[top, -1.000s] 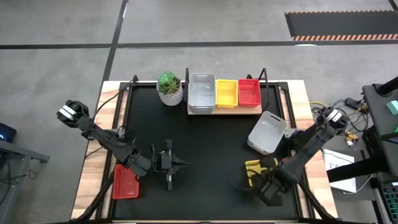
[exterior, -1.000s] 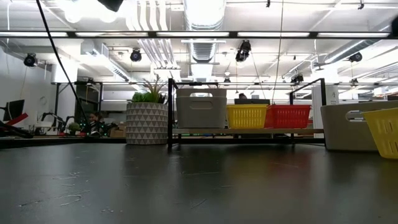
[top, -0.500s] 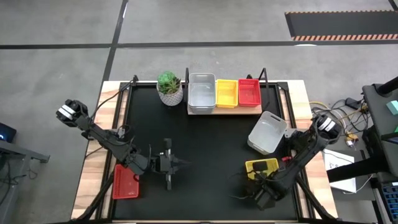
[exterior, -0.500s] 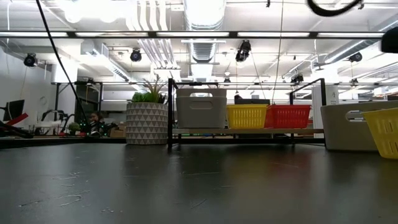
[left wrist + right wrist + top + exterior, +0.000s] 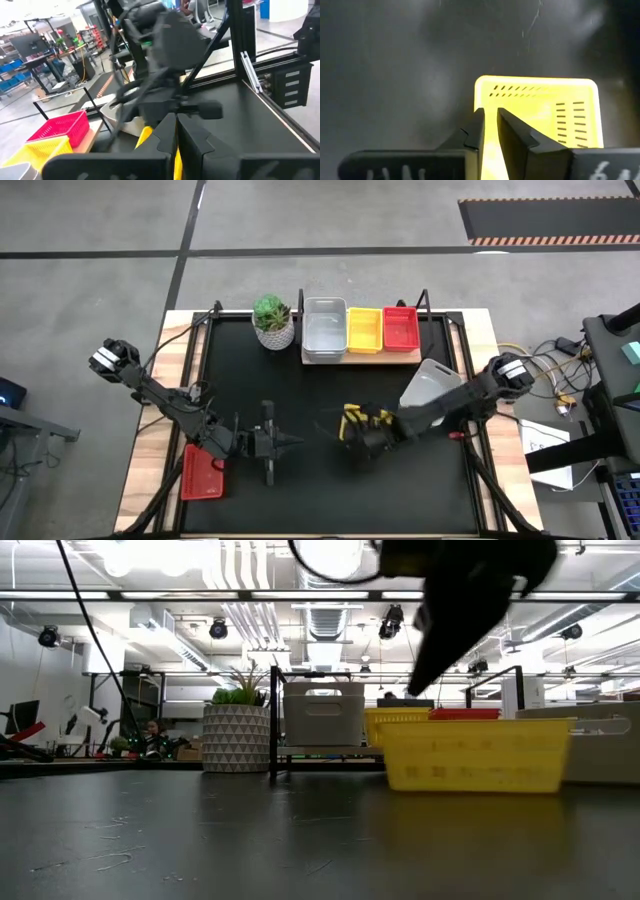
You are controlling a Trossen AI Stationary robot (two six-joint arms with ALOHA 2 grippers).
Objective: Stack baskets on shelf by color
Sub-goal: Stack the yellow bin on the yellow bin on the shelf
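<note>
In the middle of the black mat my right gripper point(image 5: 352, 430) is shut on a yellow basket point(image 5: 357, 418), which the low view shows upright and level point(image 5: 475, 755). My left gripper point(image 5: 287, 443) stays shut and empty at the near left of the mat. A red basket point(image 5: 203, 473) lies flat at the near left edge. A white-grey basket point(image 5: 428, 385) sits at the right, partly under my right arm. The wooden shelf point(image 5: 410, 358) at the far edge carries a white-grey, a yellow and a red basket side by side. My right gripper pinches one wall of the yellow basket point(image 5: 490, 145), close to a corner, with one finger point(image 5: 512, 137) inside the basket and the other outside. The fingers point down from above. The basket stays level with its open side up. Whether its bottom is clear of the mat, I cannot tell.
A white pot with a green plant point(image 5: 273, 320) stands just left of the shelf. Thin black uprights point(image 5: 424, 302) rise at the shelf's ends. Bare mat lies between the shelf and both grippers.
My right gripper has taken hold of the yellow basket at the near right of the mat. It has swung with the basket toward the table's left and far edges, to the middle. The basket has stayed upright.
</note>
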